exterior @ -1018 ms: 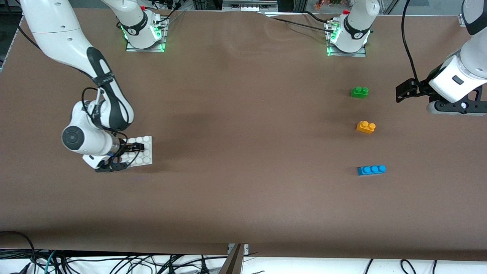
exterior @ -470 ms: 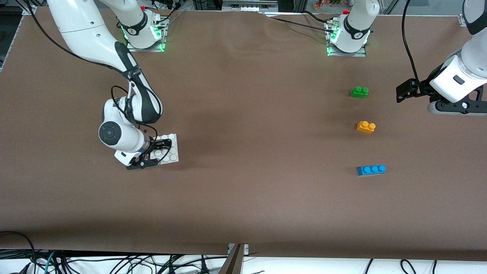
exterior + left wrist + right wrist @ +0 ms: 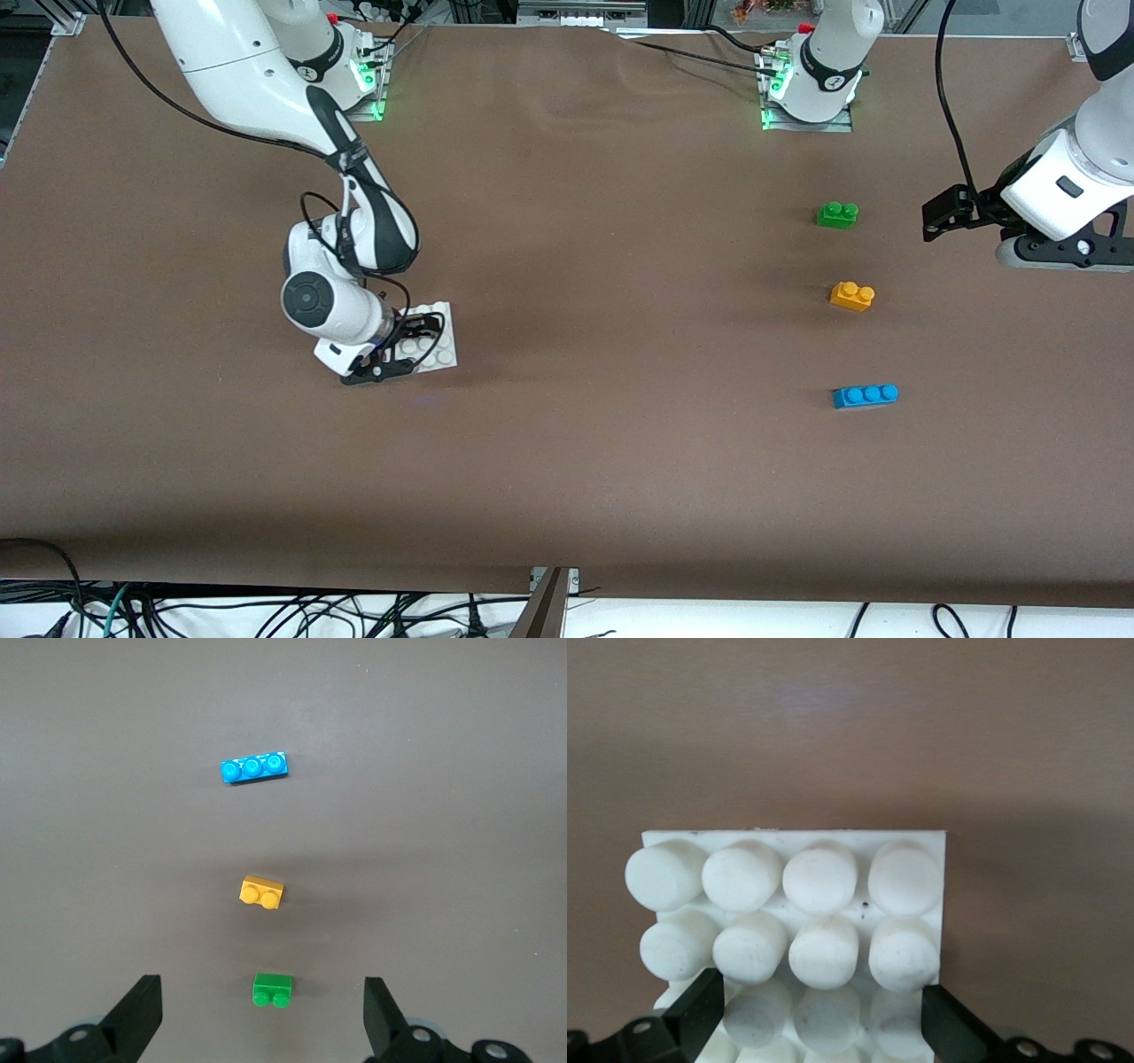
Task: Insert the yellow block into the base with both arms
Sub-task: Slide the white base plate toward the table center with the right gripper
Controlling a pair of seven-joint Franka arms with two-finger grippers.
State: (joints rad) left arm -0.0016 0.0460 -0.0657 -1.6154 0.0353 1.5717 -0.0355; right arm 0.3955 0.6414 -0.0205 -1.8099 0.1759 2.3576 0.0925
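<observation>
The yellow block (image 3: 852, 295) (image 3: 262, 892) lies on the brown table toward the left arm's end, between a green brick and a blue brick. The white studded base (image 3: 443, 350) (image 3: 824, 881) is toward the right arm's end, and my right gripper (image 3: 409, 346) (image 3: 824, 1019) is open around it, one black finger against each side edge. My left gripper (image 3: 941, 213) (image 3: 261, 1017) hangs open and empty above the table at the left arm's end, near the green brick and well apart from the yellow block.
A green two-stud brick (image 3: 837, 214) (image 3: 272, 989) lies farther from the front camera than the yellow block. A blue three-stud brick (image 3: 866, 395) (image 3: 253, 768) lies nearer. Both arm bases (image 3: 335, 84) (image 3: 811, 93) stand along the table's back edge.
My right gripper has pushed the base toward the middle of the table, toward the left arm's end. The left arm and the three bricks have not moved.
</observation>
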